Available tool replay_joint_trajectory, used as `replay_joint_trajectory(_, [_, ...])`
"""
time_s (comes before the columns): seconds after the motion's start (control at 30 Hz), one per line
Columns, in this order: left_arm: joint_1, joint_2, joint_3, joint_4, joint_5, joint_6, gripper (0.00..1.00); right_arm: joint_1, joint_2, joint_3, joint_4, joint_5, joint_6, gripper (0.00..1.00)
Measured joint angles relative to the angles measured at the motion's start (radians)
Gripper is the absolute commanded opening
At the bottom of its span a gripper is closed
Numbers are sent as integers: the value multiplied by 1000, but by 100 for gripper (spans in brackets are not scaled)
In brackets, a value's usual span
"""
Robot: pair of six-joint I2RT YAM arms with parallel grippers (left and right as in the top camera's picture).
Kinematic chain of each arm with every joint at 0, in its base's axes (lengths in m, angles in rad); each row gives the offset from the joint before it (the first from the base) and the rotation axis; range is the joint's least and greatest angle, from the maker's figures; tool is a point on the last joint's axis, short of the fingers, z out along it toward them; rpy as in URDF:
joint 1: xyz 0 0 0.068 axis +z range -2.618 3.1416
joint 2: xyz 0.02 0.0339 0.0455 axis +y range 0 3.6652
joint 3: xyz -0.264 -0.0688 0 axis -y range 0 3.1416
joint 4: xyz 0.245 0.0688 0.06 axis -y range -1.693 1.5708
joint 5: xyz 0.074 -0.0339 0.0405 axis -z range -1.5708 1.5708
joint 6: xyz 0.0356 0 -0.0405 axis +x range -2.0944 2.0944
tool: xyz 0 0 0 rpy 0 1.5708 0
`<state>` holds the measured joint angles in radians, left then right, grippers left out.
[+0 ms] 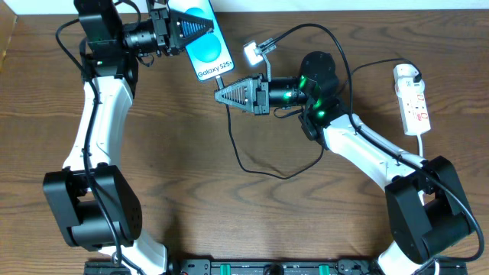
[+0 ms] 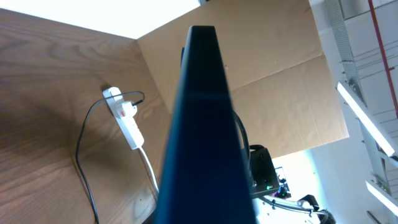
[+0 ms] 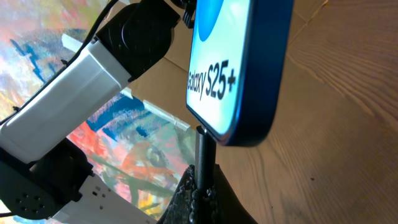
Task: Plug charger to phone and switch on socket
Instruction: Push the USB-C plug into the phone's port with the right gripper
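The left arm [image 1: 98, 118] had white, rounded link shells between bulky black joint housings; a thin black cable [image 1: 90, 145] ran along its white link; its base motors [image 1: 92, 210] were glossy black cylinders; the left gripper [image 1: 202, 29] was black, its fingers triangular and ribbed; the right arm [image 1: 359, 145] matched it, white shells on black joints, with green lights [image 1: 306, 82] glowing on the wrist motors; the right gripper [image 1: 225, 94] was a black latticed wedge.
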<state>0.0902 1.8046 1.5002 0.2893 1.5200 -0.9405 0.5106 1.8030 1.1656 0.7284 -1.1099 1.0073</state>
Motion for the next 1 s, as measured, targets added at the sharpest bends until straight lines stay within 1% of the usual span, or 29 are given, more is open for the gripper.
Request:
replay_joint_trajectory(0.8, [-7, 0, -21, 3, -23, 18, 8, -10, 0, 0, -3, 0, 11, 1])
replay_joint_trajectory(0.87, [-7, 0, -21, 3, -23, 19, 7, -10, 0, 0, -3, 0, 11, 6])
replay_joint_trajectory(0.9, [-7, 0, -21, 3, -23, 19, 7, -10, 0, 0, -6, 0, 12, 12])
replay_joint_trajectory(0.97, [-7, 0, -23, 2, -14, 23, 7, -10, 0, 0, -12, 9, 9, 18])
replay_joint_trajectory(1.0, [-7, 0, -29, 2, -3, 25, 7, -14, 0, 2, -28, 14, 8, 23])
